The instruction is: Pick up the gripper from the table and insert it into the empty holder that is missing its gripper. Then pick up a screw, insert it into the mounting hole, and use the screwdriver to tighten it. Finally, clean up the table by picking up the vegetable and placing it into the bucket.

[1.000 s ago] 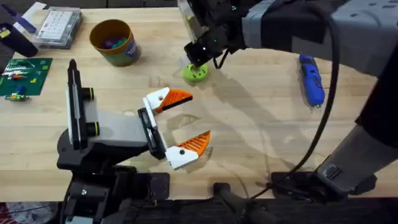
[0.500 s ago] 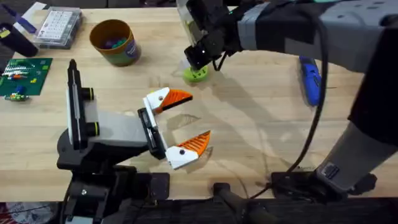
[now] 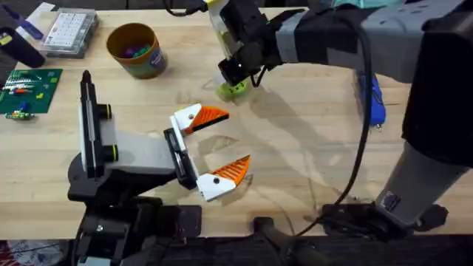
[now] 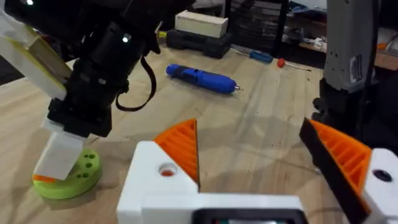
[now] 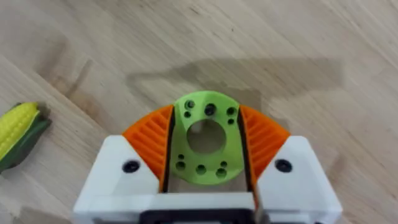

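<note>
My right claw (image 5: 207,149) is part open around the green disc (image 5: 205,142) lying on the table (image 3: 295,140); I should hold it level, squeezing evenly, so it doesn't slip.

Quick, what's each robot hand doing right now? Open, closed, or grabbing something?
Left end effector: open, holding nothing.
Right end effector: part open around the green disc.
</note>
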{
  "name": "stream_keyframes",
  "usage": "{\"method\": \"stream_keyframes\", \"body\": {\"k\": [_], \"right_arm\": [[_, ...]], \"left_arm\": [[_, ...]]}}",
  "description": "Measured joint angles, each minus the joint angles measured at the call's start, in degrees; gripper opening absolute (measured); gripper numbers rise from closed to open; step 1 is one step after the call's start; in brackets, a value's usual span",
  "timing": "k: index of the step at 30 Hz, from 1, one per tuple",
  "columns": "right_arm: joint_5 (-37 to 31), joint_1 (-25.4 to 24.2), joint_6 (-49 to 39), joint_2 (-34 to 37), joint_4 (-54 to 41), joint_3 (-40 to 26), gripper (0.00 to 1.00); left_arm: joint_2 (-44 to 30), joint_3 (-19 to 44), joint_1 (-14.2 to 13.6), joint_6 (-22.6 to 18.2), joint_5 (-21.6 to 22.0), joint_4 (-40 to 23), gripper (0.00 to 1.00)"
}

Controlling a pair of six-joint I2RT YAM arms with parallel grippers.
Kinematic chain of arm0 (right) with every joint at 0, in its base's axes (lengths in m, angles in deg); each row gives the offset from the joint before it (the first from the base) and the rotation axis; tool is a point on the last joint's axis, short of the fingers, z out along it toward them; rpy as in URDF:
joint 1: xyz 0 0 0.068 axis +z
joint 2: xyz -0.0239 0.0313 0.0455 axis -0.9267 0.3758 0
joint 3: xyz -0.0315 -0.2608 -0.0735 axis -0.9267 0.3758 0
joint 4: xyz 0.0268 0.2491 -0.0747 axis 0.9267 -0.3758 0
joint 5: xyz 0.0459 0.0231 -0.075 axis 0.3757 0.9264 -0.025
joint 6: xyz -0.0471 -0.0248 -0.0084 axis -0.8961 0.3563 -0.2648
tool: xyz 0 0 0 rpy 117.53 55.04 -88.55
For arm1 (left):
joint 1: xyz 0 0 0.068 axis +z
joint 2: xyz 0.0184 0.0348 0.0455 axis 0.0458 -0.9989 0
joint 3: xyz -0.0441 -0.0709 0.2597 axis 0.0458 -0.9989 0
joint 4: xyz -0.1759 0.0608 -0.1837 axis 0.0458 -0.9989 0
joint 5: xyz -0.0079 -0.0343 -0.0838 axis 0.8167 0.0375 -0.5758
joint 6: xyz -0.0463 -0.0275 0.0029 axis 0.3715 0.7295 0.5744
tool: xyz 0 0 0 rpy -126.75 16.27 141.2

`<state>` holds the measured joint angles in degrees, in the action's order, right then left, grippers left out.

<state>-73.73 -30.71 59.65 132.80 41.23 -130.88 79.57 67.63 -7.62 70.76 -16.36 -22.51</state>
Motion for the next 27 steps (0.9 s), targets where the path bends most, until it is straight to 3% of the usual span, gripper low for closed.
{"method": "stream_keyframes", "body": {"k": [16, 17, 20, 24, 27], "right_arm": [[0.0, 0.0, 0.0, 0.0, 0.3, 0.0, 0.553], [0.0, 0.0, 0.0, 0.0, 0.4, 0.0, 0.528], [0.0, 0.0, 0.0, 0.0, 0.3, 0.0, 0.270], [0.0, 0.0, 0.0, 0.0, 0.3, 0.0, 0.199], [0.0, 0.0, 0.0, 0.0, 0.4, 0.0, 0.026]], "left_arm": [[0.0, 0.0, 0.0, 0.0, 0.0, 0.0, 0.990], [0.0, 0.0, 0.0, 0.0, 0.0, 0.0, 0.990], [0.0, 0.0, 0.0, 0.0, 0.0, 0.0, 0.990], [0.0, 0.0, 0.0, 0.0, 0.0, 0.0, 0.990], [0.0, 0.0, 0.0, 0.0, 0.0, 0.0, 0.990]]}}
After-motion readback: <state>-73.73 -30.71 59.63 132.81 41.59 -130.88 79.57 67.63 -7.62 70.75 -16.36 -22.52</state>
